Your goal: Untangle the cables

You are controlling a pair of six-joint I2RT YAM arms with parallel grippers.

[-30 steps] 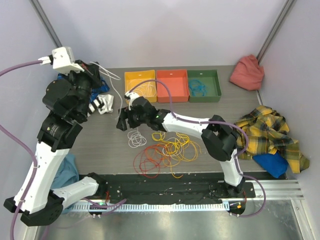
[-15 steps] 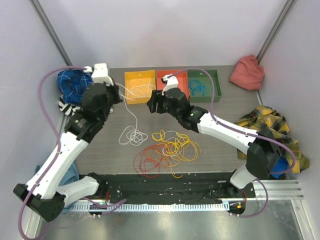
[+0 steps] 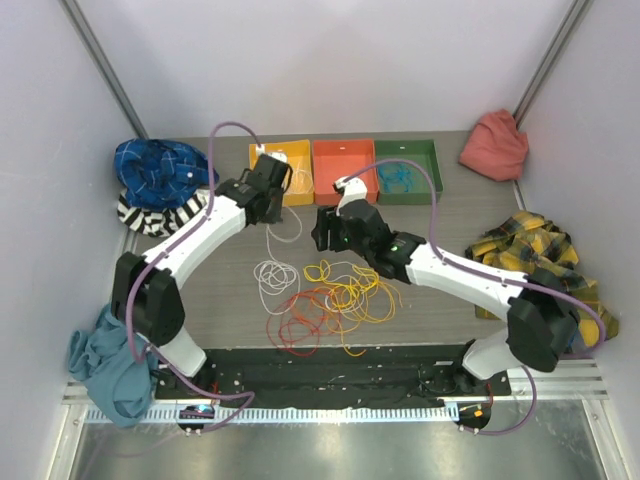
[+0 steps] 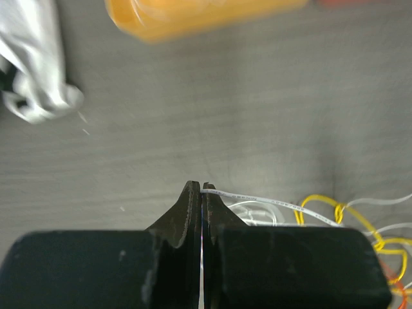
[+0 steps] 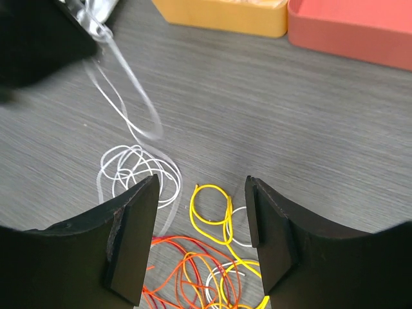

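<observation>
The cables (image 3: 325, 295) lie in a loose heap mid-table: a white coil (image 3: 272, 272) on the left, yellow loops (image 3: 350, 290) and orange-red loops (image 3: 295, 320). My left gripper (image 3: 272, 208) hangs near the yellow bin, shut on a white cable (image 4: 270, 201) that trails down to the coil. In its wrist view the left gripper's tips (image 4: 202, 188) pinch that strand. My right gripper (image 3: 322, 235) hovers open above the heap. In its wrist view the right gripper (image 5: 201, 193) has nothing between its fingers, and below it lie a yellow loop (image 5: 212, 212) and the white coil (image 5: 135, 168).
Yellow bin (image 3: 255, 150), orange bin (image 3: 345, 143) and green bin (image 3: 437, 170) line the far side. A blue cloth (image 3: 155, 165) and striped cloth (image 3: 150, 215) lie at far left, a teal cloth (image 3: 105, 360) near left, a red cloth (image 3: 495, 145) and plaid cloth (image 3: 535, 265) at right.
My left arm swung from the far left corner toward the yellow bin, carrying the white cable. My right gripper moved rightward, now above the heap, its jaws slightly narrower.
</observation>
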